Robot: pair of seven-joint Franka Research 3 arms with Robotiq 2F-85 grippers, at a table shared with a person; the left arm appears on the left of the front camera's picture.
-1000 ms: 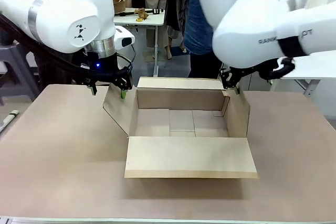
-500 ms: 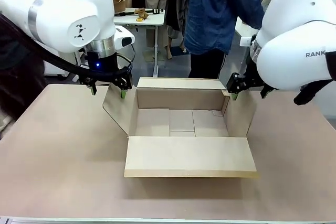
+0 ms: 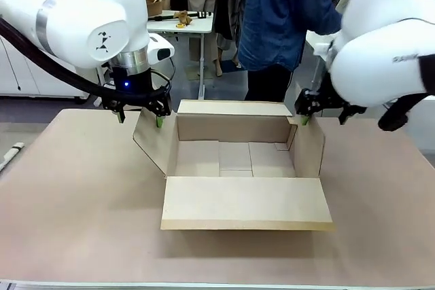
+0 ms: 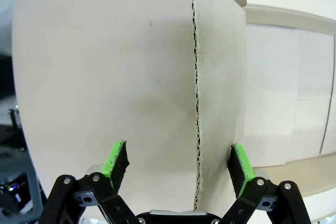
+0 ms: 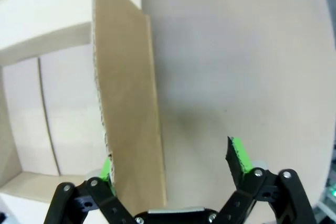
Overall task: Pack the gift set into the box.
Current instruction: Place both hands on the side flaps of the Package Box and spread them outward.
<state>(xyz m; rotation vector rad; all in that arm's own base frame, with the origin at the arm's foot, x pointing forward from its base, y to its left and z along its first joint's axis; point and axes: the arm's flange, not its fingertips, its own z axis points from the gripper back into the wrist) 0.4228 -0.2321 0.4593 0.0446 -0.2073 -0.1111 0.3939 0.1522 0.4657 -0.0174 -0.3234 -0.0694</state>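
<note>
The box (image 3: 234,157), a brown cardboard carton, stands open in the middle of the table with its front flap spread. My left gripper (image 3: 141,119) is open and straddles the top edge of the left flap (image 4: 197,129), with one green pad (image 4: 116,158) on each side of it. My right gripper (image 3: 322,119) is open too and straddles the upright right flap (image 5: 128,103). One of its pads (image 5: 237,155) stands well clear of the cardboard on the outer side. The box's inside is bare. The gift set is out of view.
A person in a blue denim top (image 3: 285,11) stands at the far side, just behind the box. The front flap (image 3: 245,202) lies flat toward me. The brown tabletop (image 3: 75,195) spreads wide to the left and right of the box.
My right arm's bulk has swung away to the right, uncovering the person behind, while its gripper stays at the right flap. The left arm and the box have not moved.
</note>
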